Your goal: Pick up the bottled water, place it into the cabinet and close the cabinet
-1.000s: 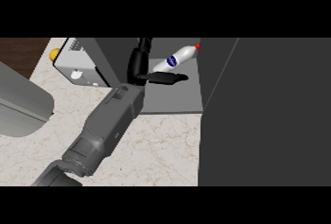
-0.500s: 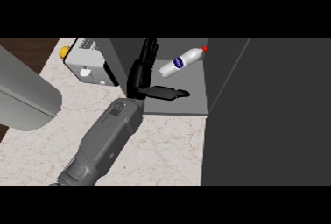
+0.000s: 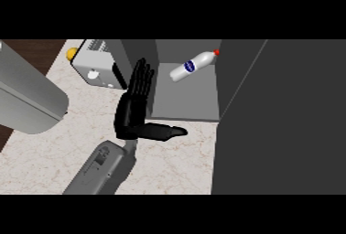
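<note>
The bottled water (image 3: 192,66), white with a blue label and a red cap, lies tilted on the grey floor of the cabinet (image 3: 186,103), toward the back. Nothing touches it. My left hand (image 3: 132,109) is at the cabinet's front left corner, below and left of the bottle. It is open, with the fingers straight and pointing away from me and the thumb sticking out to the right over the cabinet's front edge. The cabinet's dark door (image 3: 283,119) stands open and fills the right side. My right hand does not show.
A white boxy appliance (image 3: 94,68) stands left of the cabinet with a yellow object (image 3: 71,53) behind it. A large grey rounded object stands at the left edge. The marble counter (image 3: 47,157) stretches below.
My left hand has drawn back from the bottle, down and toward me, out to the cabinet's front edge. The bottle stays where it lay.
</note>
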Robot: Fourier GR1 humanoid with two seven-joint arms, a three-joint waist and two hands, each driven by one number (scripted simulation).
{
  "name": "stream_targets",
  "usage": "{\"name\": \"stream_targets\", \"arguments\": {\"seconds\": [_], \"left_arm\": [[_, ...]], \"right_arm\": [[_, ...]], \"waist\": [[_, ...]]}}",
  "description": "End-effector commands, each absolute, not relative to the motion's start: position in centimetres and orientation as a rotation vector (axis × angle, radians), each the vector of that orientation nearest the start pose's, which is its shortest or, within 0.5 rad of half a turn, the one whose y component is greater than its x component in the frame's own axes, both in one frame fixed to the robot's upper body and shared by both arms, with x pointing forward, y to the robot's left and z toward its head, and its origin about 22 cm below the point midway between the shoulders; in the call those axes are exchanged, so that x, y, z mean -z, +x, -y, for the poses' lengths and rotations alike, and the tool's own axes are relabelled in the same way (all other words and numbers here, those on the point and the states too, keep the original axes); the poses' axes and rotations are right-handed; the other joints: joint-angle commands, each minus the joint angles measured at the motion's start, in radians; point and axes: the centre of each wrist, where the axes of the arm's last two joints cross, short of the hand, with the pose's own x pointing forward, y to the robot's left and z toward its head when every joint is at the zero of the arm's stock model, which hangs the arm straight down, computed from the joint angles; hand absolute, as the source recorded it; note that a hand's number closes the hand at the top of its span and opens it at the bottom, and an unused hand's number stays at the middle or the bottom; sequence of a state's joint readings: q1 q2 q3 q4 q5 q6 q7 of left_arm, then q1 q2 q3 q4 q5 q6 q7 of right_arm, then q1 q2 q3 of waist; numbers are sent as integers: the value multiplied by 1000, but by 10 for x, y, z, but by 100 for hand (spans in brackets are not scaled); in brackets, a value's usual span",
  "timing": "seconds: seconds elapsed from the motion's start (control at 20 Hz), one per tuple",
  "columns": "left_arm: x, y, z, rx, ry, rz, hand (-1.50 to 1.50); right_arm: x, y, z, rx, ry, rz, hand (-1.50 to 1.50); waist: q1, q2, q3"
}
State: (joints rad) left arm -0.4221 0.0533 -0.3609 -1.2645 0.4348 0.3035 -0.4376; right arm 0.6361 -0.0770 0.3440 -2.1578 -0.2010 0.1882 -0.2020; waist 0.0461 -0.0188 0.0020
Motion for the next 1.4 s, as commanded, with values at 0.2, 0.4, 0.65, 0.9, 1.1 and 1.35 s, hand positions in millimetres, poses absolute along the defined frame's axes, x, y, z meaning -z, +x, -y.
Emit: {"name": "stream_targets", "arguments": {"seconds": [0.2, 0.4, 0.65, 0.9, 1.1, 1.35], "left_arm": [[-60, 211, -141, -120, -420, 1896, -150], [-61, 174, -146, -120, -407, 1924, -150], [-69, 137, -183, -167, -360, 1950, -150], [-84, 111, -209, -192, -303, 1978, -150], [-81, 99, -226, -217, -293, 1994, -150], [-101, 84, -244, -243, -319, 1994, -150]], "right_arm": [[-68, 92, 211, -105, 415, 1766, -150], [-52, 100, 198, -277, 469, 1701, 150], [-71, 92, 198, -486, 531, 1668, 150], [-70, 82, 177, -555, 650, 1654, 150], [-96, 80, 164, -609, 656, 1689, 150], [-104, 83, 151, -646, 660, 1690, 150]], "waist": [[-17, 8, -2], [-23, 12, -2], [-20, 12, -3], [-23, 10, -3], [-19, 11, -5], [-10, 12, -5]]}}
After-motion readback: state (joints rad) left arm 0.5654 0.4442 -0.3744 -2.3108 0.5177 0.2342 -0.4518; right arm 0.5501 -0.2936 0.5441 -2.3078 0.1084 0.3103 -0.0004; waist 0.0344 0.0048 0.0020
